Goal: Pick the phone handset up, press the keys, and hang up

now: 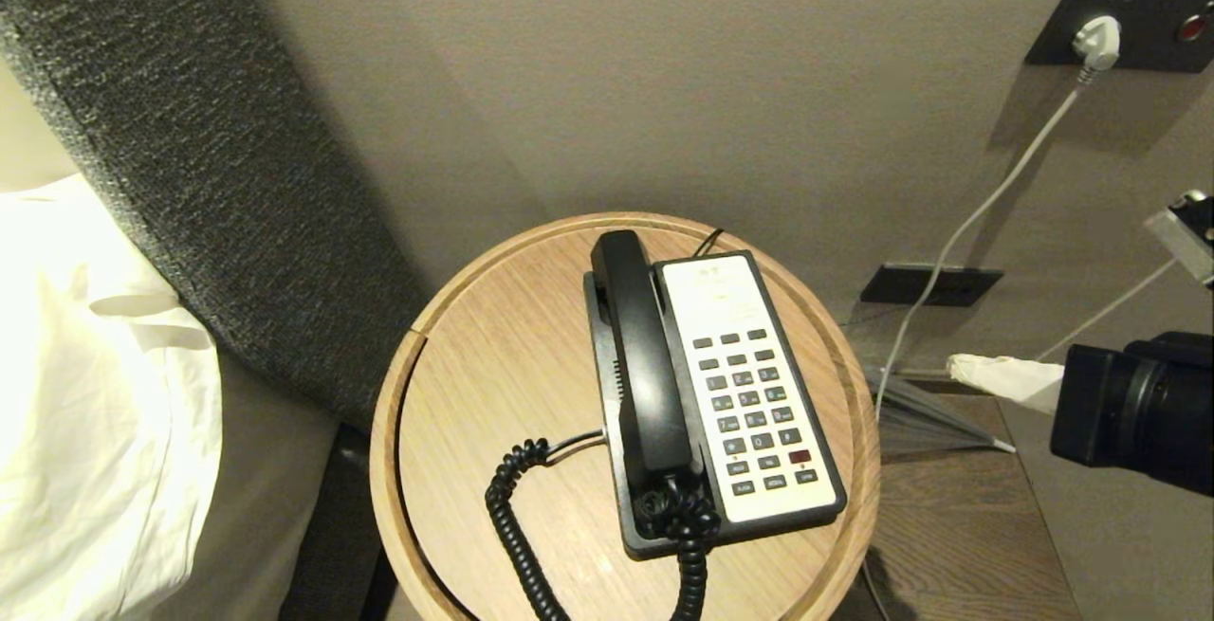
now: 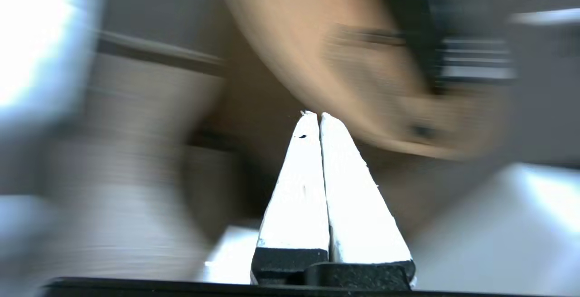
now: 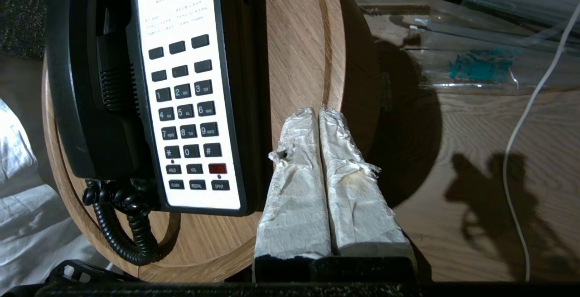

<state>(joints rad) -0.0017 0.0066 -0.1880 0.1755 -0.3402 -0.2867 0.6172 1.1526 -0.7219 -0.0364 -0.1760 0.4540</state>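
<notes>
Right claw [image 3: 319,113] hovering just off the right edge of the round wooden worktop [image 1: 474,356], white-wrapped fingers [image 3: 297,188] pressed flat together, nothing between them. Seen from the head camera as a pale tip [image 1: 1005,379] poking out of a black arm, level with the phone's keypad but well clear of it.

Left claw [image 2: 317,115] out of the head view, also squeezed tight, white fingers [image 2: 358,206] meeting at a point, gripping nothing; background there too smeared to read beyond a tan curve of wood.

Phone handset [image 1: 640,356] lying in its cradle on the left side of the black phone base [image 1: 626,526], long and glossy, running front to back. Coiled cord [image 1: 517,526] looping off the near end and curling back inside the worktop's front rim. Keys [image 1: 754,412] in neat grey rows on the cream faceplate to the handset's right, one red button [image 1: 800,456] low in the block.

Grey upholstered headboard [image 1: 190,156] and white bedding [image 1: 85,393] to the left. White plug [image 1: 1097,41] in the dark wall socket upper right, cable [image 1: 977,213] trailing down.
</notes>
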